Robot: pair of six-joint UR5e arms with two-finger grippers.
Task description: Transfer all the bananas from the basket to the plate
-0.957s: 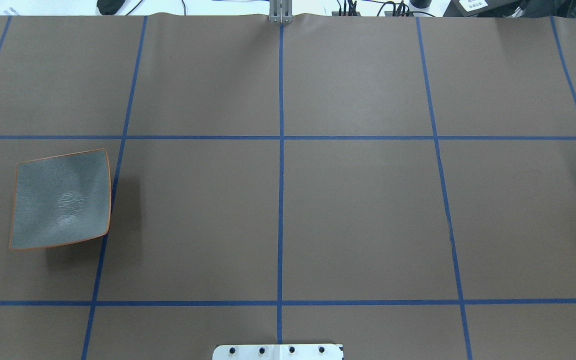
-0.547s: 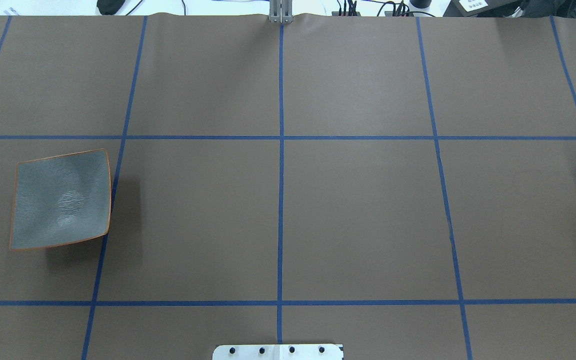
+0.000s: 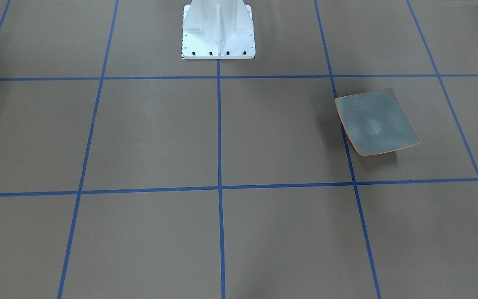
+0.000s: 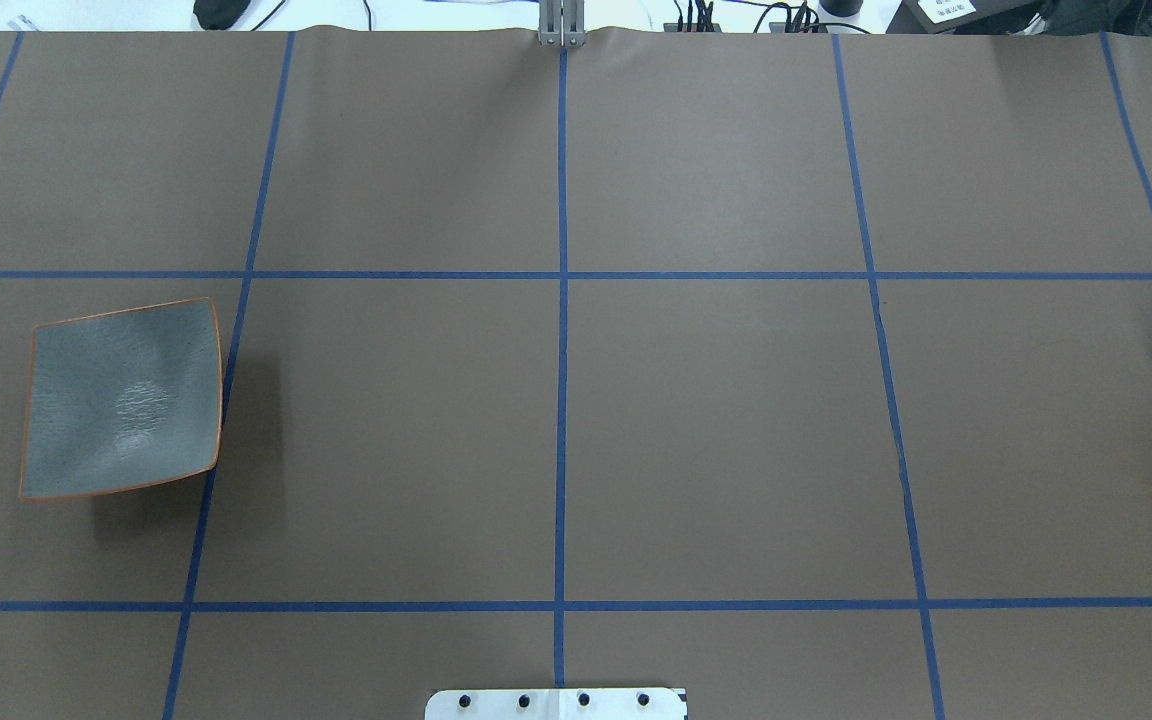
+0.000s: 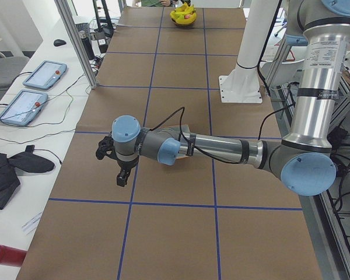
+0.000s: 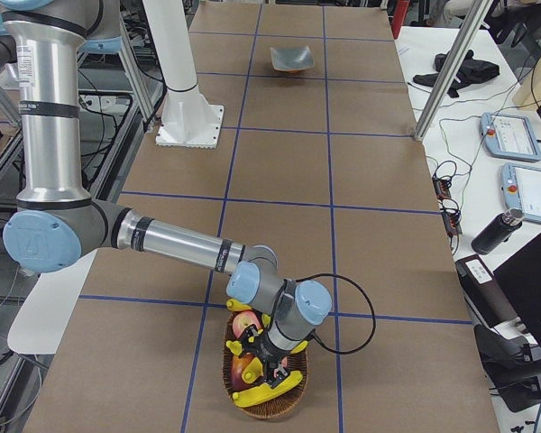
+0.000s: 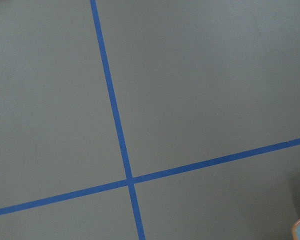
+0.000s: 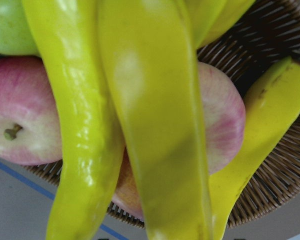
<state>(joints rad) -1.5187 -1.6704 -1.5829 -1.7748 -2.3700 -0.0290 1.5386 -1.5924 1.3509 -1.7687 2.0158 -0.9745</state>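
Long, curved bright yellow bananas (image 8: 155,125) lie over pink apples (image 8: 20,115) in the woven wicker basket (image 8: 270,185), well apart from the square grey-blue plate (image 4: 121,400). The right tool (image 6: 272,359) hangs at them and the left tool (image 5: 122,177) over the brown surface (image 4: 716,430); the right one is open, but whether the left one is open cannot be told. The bananas look light, smooth and easily bruised, so a gentle mid-length hold suits.

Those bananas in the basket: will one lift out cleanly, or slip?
Probably stiff enough to lift whole: the bananas span the apples without sagging. Glossy skin looks slippery, so grip mid-body. They overlap, so a neighbour may shift in the basket.
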